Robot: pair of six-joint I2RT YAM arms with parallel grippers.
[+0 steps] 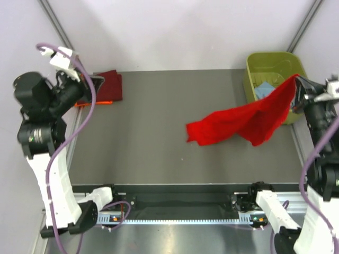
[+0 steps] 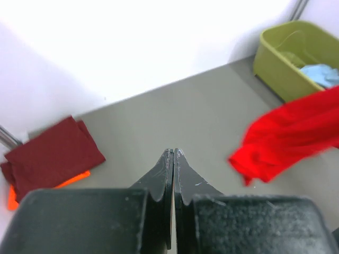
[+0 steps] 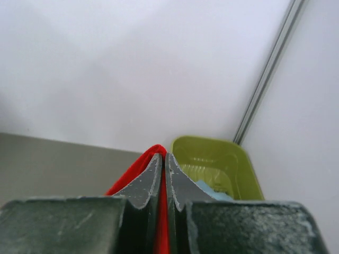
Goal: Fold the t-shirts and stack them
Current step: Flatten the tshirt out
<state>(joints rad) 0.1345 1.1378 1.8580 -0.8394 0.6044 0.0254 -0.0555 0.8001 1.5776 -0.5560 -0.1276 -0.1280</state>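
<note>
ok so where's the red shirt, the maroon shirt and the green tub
red shirt [image 1: 238,124]: top external view, middle of the hanging cloth
maroon shirt [image 2: 50,153]: left wrist view, centre of its top face
green tub [image 1: 273,63]: top external view, far inner wall

One red t-shirt [image 1: 233,124] at three o'clock, one maroon t-shirt [image 1: 108,85], one orange t-shirt [image 2: 11,198], both at ten o'clock, one light blue t-shirt [image 1: 263,91], one green tub [image 1: 273,55] at two o'clock.
</note>
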